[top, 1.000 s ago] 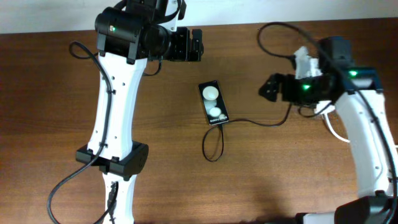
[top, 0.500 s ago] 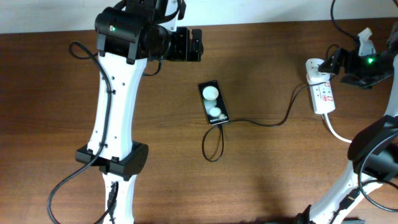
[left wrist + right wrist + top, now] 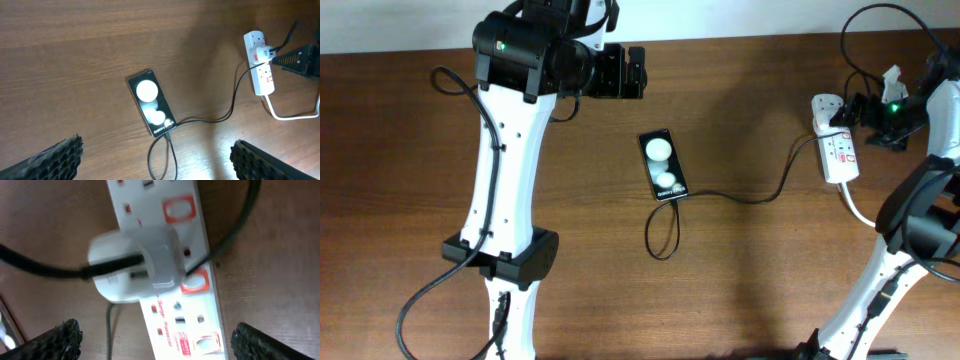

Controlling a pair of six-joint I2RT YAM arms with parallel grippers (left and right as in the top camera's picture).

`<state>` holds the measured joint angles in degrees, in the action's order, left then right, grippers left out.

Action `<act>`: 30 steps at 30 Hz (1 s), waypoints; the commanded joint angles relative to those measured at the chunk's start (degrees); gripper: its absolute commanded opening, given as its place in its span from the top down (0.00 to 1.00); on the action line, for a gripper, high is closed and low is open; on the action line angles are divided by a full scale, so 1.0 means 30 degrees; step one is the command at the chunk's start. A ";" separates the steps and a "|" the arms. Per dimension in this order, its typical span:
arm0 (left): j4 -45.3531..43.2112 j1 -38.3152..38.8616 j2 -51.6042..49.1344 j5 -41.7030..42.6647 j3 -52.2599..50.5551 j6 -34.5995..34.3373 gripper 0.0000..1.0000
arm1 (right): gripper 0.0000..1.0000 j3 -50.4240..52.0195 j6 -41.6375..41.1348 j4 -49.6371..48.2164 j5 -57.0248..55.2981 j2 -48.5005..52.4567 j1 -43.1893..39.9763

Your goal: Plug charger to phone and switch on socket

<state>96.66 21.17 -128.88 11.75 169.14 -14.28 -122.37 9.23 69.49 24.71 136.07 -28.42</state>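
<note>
Phone (image 3: pixel 152 102) — white "Galaxy" lettering, lower edge

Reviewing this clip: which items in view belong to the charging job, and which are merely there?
Job: flat black rectangular phone with two white circles; thin black charger cable with its white adapter; white elongated power strip with red marks.
Not job: brown wooden table; thick black robot-arm cables.

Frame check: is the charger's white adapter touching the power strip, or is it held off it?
Touching. The right wrist view shows the white adapter seated flat on the top face of the power strip, with no gap visible between them.
</note>
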 commanded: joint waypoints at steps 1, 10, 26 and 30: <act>0.0015 0.0051 0.0291 -0.0146 0.0226 0.0306 0.01 | 0.01 -0.0306 0.0415 -0.0401 0.1115 0.0284 -0.0015; 0.0015 0.0051 0.0291 -0.0146 0.0226 0.0306 0.01 | 0.01 -0.0284 0.1027 -0.1486 0.4284 0.1413 -0.0015; 0.0015 0.0051 0.0291 -0.0138 0.0226 0.0306 0.01 | 0.01 -0.0270 0.0765 -0.0933 0.4357 0.1413 0.1617; 0.0015 0.0051 0.0291 -0.0146 0.0226 0.0306 0.01 | 0.01 -0.0270 0.0772 -0.0583 0.4350 0.1413 0.1617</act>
<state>96.66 21.17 -128.88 11.75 169.14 -14.28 -122.98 11.97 66.26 33.28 139.87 -26.61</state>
